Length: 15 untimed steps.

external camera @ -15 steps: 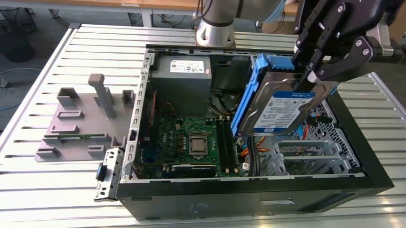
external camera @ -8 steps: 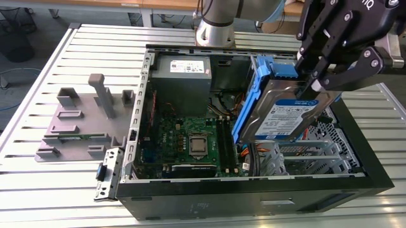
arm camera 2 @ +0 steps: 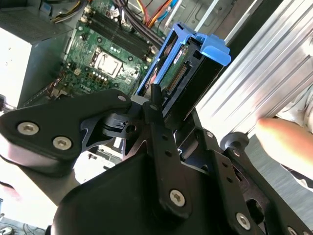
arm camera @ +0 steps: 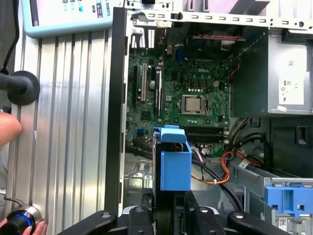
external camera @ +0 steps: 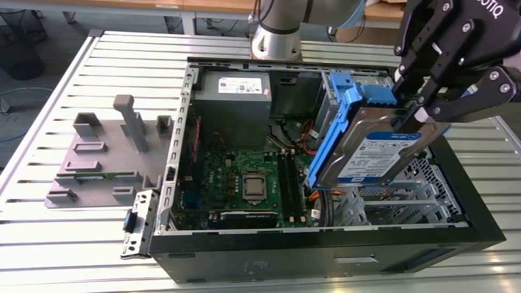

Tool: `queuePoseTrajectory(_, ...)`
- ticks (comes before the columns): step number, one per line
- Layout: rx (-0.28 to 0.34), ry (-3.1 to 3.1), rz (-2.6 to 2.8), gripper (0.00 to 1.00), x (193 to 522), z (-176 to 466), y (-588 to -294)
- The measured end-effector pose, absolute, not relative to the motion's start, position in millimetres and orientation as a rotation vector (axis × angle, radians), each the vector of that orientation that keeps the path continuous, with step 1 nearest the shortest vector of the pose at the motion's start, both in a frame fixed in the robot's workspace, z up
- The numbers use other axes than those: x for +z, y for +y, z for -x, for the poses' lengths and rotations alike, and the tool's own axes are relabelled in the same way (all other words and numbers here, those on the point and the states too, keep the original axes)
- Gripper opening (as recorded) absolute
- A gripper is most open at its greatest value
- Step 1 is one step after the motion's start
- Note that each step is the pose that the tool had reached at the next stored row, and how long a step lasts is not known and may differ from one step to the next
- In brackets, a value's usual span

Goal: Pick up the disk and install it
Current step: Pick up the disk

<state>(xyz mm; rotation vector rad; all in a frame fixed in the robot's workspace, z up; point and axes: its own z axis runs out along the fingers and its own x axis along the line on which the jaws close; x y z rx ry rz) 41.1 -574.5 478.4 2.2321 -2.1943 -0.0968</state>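
Note:
The disk (external camera: 374,152) is a silver drive with a white-and-blue label, framed by a blue bracket (external camera: 338,131). It hangs tilted, steeply on edge, over the right side of the open computer case (external camera: 326,235). My gripper (external camera: 419,113) is shut on its upper end, one black finger on each flat face. In the second wrist view the disk (arm camera 2: 183,73) sticks out from between the fingers (arm camera 2: 155,105), blue end tab outermost. In the first wrist view the blue bracket (arm camera: 175,164) stands edge-on above the gripper (arm camera: 176,215), over the case floor beside the motherboard (arm camera: 190,93).
A metal drive cage (external camera: 399,201) lies under the disk. A grey power supply (external camera: 233,91) sits at the case's back, and another blue bracket (arm camera: 288,200) sits in a bay. A grey fixture plate (external camera: 97,159) lies at the exterior view's left. A person's hand (arm camera 2: 283,142) rests on the table.

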Motion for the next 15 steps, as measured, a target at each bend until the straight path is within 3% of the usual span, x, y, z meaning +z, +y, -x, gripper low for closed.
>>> queuePoseTrajectory(15, -0.097, -2.194, -2.232, 0.35, 478, -82, -576)
